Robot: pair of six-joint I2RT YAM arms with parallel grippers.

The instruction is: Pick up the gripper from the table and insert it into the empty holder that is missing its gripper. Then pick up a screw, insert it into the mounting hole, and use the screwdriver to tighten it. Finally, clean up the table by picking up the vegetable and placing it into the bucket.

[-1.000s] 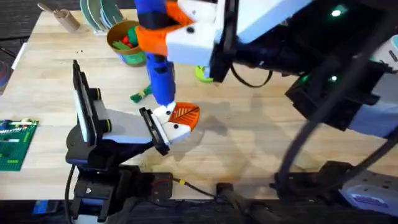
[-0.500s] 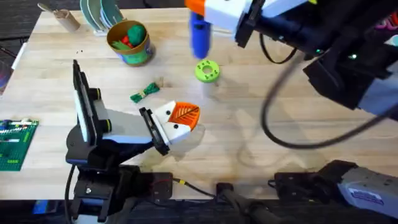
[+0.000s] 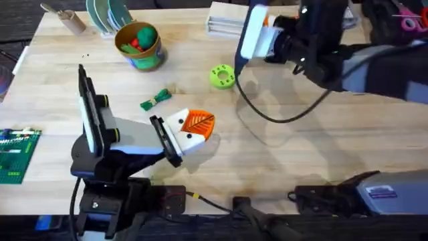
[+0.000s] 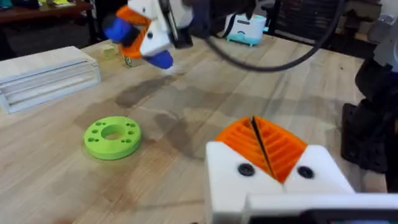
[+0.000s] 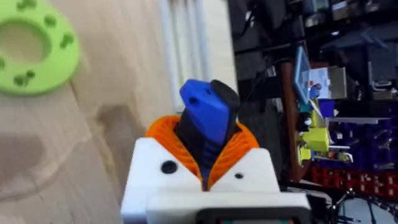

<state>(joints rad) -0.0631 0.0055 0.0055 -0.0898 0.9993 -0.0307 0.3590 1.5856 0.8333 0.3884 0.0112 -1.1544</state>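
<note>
Blue screwdriver (image 5: 205, 118) sits clamped in my right tool (image 3: 262, 33), upper middle of the frame, away from the holder (image 3: 186, 136), so the vegetable (image 3: 155, 100) seems next; my left tool (image 4: 260, 144) is closed, empty.

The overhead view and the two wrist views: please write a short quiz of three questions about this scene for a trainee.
1. True or false: the right gripper is shut on the screwdriver.
2. Where does the vegetable lie? A) inside the bucket B) on the table, between the bucket and the left gripper C) on top of the lime-green ring
3. Fill in: in the left wrist view, the left gripper's two orange pads are pressed ____.

Key
1. True: its blue body sits clamped between the orange pads.
2. B.
3. together, with nothing held between them.
</note>
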